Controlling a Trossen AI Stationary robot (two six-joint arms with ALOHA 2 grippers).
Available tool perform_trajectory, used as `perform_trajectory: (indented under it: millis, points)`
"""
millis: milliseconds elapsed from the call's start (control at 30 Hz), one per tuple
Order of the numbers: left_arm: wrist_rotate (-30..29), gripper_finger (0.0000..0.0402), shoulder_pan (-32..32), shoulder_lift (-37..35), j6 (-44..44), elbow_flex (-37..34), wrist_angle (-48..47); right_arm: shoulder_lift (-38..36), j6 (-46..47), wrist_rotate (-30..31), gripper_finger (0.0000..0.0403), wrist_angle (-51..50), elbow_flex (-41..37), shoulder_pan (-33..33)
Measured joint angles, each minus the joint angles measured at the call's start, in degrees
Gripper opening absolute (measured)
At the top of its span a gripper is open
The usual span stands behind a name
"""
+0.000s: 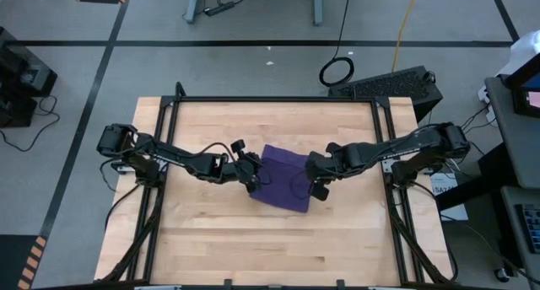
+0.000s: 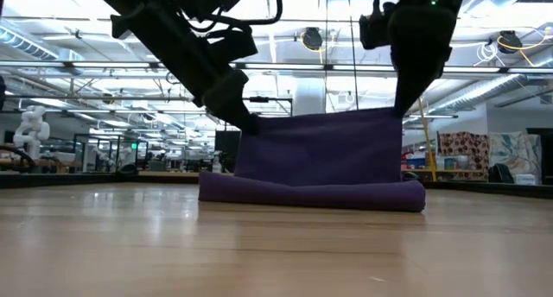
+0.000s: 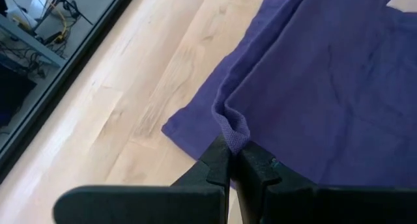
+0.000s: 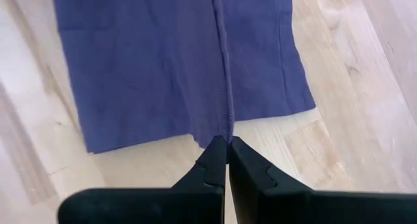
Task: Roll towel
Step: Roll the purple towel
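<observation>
The purple towel sits mid-table. Its upper edge is lifted, and it stands as a sheet between both grippers. Its lower part lies in a long fold on the wooden table. My left gripper is shut on the towel's left upper corner and slants down toward it. My right gripper is shut on the right upper end and points steeply down. My left gripper pinches the towel's hemmed corner between its two fingertips, coming slanting down from the table's left. The corner is lifted; the cloth below hangs down to the table. My right gripper pinches the towel's edge at a fold line between its two fingertips, from above and pointing steeply down. That end is lifted, and the cloth runs fairly straight across to the other gripper.
Bare wood lies all around the towel, widest toward the left and right sides. A black frame rail runs along the table's far side and down both sides.
</observation>
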Motion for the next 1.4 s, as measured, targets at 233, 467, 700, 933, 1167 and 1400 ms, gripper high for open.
perform_trajectory:
  millis: [233, 467, 700, 933, 1167, 1400]
  points:
    - [-0.2, 0.0015, 0.0, 0.0, 0.0, 0.0, 0.2, 0.5, -0.3, 1.6, 0.0, 0.5, -0.6, -0.3]
    - [-1.1, 0.0015, 0.1, 0.0, 0.0, 0.0, 1.1, 0.6, -0.8, 1.6, 0.0, 0.7, -0.6, -0.3]
    - [-1.1, 0.0015, 0.4, 0.0, -0.2, 0.0, 1.3, 1.5, -0.9, 1.7, 0.0, 0.0, -0.7, -0.3]
    - [-1.1, 0.0015, 0.4, 0.0, -0.2, 0.0, 1.4, 1.5, -0.2, 2.0, 0.0004, 0.2, -0.7, -0.3]
    - [-1.3, 0.0015, 1.2, 0.4, -0.1, 0.0, 1.8, 1.5, 0.6, 3.2, 0.0051, -0.1, -0.7, -0.3]
    - [-1.0, 0.0015, 2.8, 2.3, 0.3, 0.0, 4.8, 1.5, 0.6, 3.2, 0.0085, -0.2, -0.7, -0.3]
